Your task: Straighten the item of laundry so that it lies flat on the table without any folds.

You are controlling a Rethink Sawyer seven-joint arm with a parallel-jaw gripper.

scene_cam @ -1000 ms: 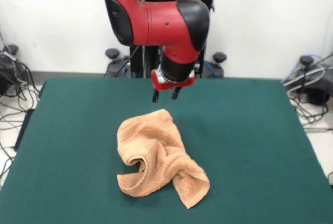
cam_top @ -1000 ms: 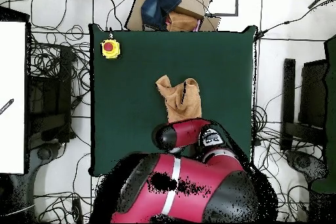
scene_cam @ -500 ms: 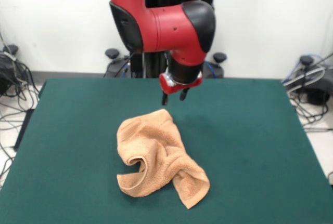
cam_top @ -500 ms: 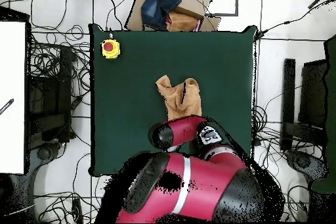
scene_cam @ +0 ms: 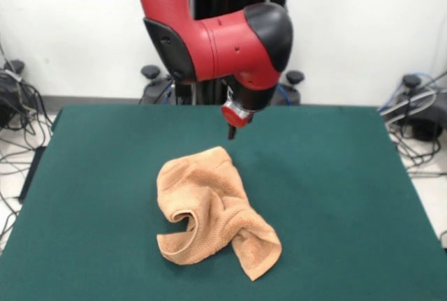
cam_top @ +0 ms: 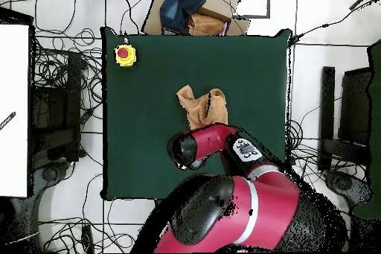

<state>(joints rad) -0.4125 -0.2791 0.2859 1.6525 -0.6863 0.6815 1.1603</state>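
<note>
Looking across the table (scene_cam: 335,175), I see plenty of bare green felt on every side of the towel (scene_cam: 213,210), which sits crumpled near the middle with one end rolled under and another twisted into a tail. I judge the best move is to pinch a free hemmed corner, not the rolled bulk, and drag it outward low. The gripper (scene_cam: 231,132) hangs just beyond the towel's far edge, clear of the cloth; its fingers are parted wide. A yellow box with a red button (cam_top: 125,54) sits in one corner, well away.
</note>
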